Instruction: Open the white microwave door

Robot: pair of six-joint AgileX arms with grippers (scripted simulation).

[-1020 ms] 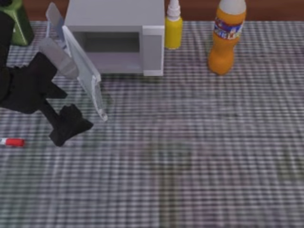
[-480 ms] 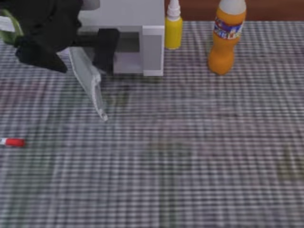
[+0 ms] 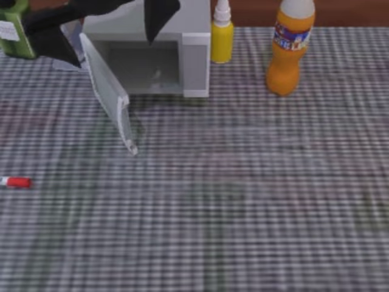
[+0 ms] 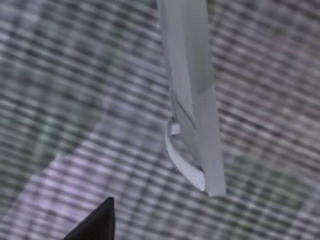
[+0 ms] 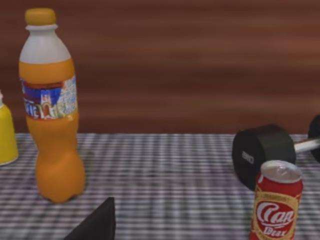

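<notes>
The white microwave (image 3: 196,61) stands at the back left of the table, its cavity (image 3: 146,68) exposed. The microwave door (image 3: 109,100) is swung wide open, angling out toward the front and slightly right with its free end near the table middle. In the left wrist view the door (image 4: 192,75) appears edge-on above the checked cloth. My left gripper (image 3: 106,15) hovers high over the microwave's top, apart from the door and holding nothing that I can see. My right arm is out of the top view, parked at the right.
A yellow bottle (image 3: 222,33) stands right beside the microwave and an orange soda bottle (image 3: 290,48) farther right. A green container (image 3: 17,30) is at the back left, a red-and-white marker (image 3: 16,181) at the left edge. The right wrist view shows a red can (image 5: 276,200) and a dumbbell (image 5: 262,152).
My left arm has moved from the front left of the door up and back over the microwave. The door has kept its open angle.
</notes>
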